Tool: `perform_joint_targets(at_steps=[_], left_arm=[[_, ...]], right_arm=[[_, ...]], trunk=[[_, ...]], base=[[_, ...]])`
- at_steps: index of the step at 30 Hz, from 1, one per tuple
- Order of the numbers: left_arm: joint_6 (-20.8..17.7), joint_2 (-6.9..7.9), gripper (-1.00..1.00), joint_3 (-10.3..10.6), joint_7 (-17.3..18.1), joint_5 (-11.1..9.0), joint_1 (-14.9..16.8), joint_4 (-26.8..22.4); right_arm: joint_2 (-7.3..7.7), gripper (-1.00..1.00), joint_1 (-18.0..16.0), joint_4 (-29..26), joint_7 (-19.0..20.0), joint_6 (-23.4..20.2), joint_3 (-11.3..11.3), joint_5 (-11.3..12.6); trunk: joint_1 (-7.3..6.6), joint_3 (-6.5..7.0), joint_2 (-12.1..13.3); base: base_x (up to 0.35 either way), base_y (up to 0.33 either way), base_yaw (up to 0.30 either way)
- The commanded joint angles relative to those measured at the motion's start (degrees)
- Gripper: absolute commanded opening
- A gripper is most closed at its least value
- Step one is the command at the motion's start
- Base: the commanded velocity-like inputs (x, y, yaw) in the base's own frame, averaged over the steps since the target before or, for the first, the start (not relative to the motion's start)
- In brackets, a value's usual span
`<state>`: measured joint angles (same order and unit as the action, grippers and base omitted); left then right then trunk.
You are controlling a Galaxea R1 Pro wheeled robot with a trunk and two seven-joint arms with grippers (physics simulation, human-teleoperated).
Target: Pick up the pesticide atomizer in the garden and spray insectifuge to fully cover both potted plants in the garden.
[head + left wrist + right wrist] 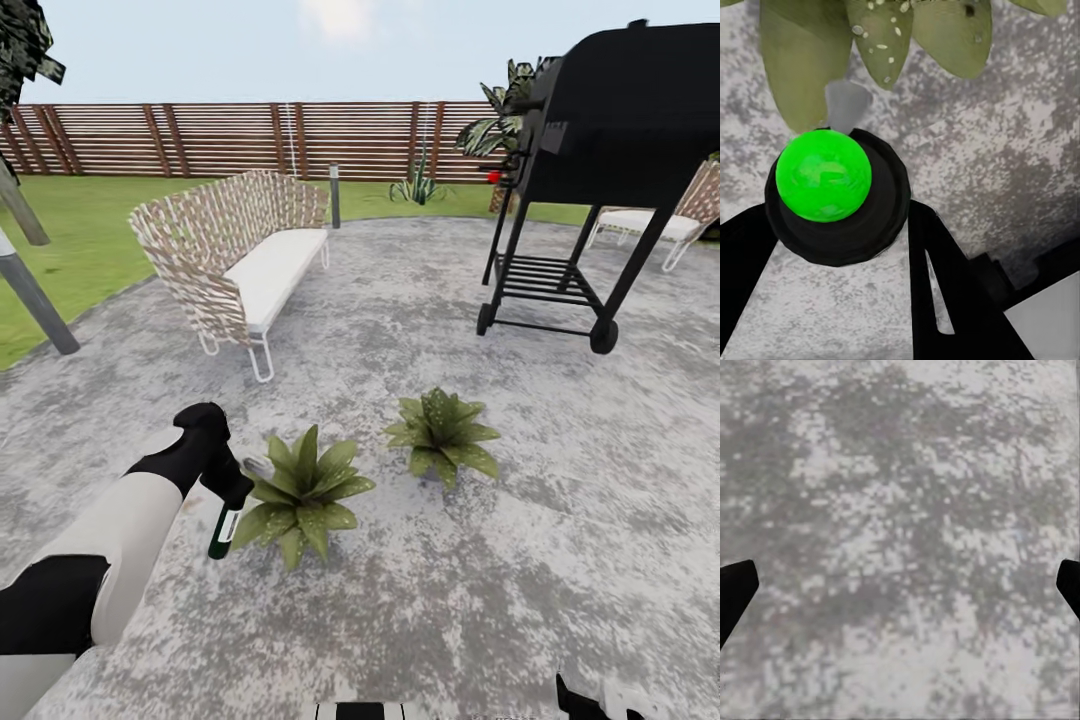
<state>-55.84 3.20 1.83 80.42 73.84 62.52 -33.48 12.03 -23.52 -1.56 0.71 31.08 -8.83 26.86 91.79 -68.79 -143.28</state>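
My left gripper [230, 482] is shut on the pesticide atomizer [222, 530], a slim dark-green bottle with a white label that hangs downward from the fingers. It is just left of the nearer potted plant [303, 490], almost touching its leaves. The second potted plant [442, 430] sits a little farther right on the grey paving. In the left wrist view the atomizer [825, 187] appears end-on as a black round body with a bright green ball, held between the dark fingers [937, 262], with plant leaves [802, 60] beyond. My right gripper [900, 585] is open over bare paving.
A wicker sofa [240, 260] with a white cushion stands behind the plants on the left. The black grill [600, 150] is at the right, with another seat [650, 225] behind it. A grey bollard lamp [334, 195] and the slat fence [250, 140] lie beyond; a slanted pole [35, 300] is at the far left.
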Motion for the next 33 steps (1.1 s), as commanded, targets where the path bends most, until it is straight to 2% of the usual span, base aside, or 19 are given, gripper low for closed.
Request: perform_joint_targets(at_steps=[1,6,12,17,21,25,28,30,33], left_arm=[[-0.6,0.05,-1.00,0.2,0.5,0.3,0.0,-0.1],[-0.6,0.12,-1.00,0.2,0.4,0.3,-0.1,-0.1],[-0.6,0.18,-1.00,0.2,0.3,0.3,-0.2,-0.1],[-0.5,0.93,-1.00,0.3,0.1,0.3,-0.4,-0.1],[-0.4,1.24,-1.00,0.3,-0.1,0.3,-0.9,0.4],[-0.3,1.90,-1.00,0.2,-1.1,0.1,-4.0,0.1],[-0.5,2.08,-1.00,-0.1,-4.7,0.0,-7.1,0.0],[-0.5,2.53,-1.00,-0.5,-8.6,-0.4,-10.3,-0.1],[-0.4,3.07,-1.00,-0.6,-11.9,-1.1,-12.8,-0.2]], right_arm=[[0.01,1.00,0.0,0.1,0.1,0.2,-0.5,0.6],[0.01,1.00,0.0,0.1,0.1,0.2,-0.5,0.6],[0.00,1.00,0.0,0.1,0.1,0.2,-0.5,0.6],[-0.02,1.00,0.0,0.1,0.0,0.2,-0.5,0.6],[0.00,1.00,-0.1,0.1,0.1,0.2,-0.5,0.6],[-0.01,1.00,0.0,0.1,0.1,0.2,-0.5,0.6],[-0.05,1.00,0.0,0.1,0.1,0.2,-0.5,0.6],[-0.01,1.00,-0.1,0.1,0.1,0.2,-0.5,0.6],[0.00,1.00,0.0,0.1,0.1,0.2,-0.5,0.5]], trunk=[[-0.01,-0.04,0.0],[-0.01,-0.04,0.0],[-0.01,-0.04,0.0],[-0.01,-0.04,0.0],[-0.01,-0.04,0.0],[-0.01,-0.04,0.0],[-0.01,-0.04,0.0],[-0.01,-0.04,0.0],[-0.01,-0.04,0.0]], base=[[-0.031,0.331,-0.280],[-0.182,0.270,-0.262],[-0.165,0.255,-0.028],[0.098,0.301,-0.004],[0.231,0.256,-0.196],[0.237,0.240,-0.216],[0.113,0.097,-0.037],[0.025,0.021,-0.008],[0.007,0.005,-0.002]])
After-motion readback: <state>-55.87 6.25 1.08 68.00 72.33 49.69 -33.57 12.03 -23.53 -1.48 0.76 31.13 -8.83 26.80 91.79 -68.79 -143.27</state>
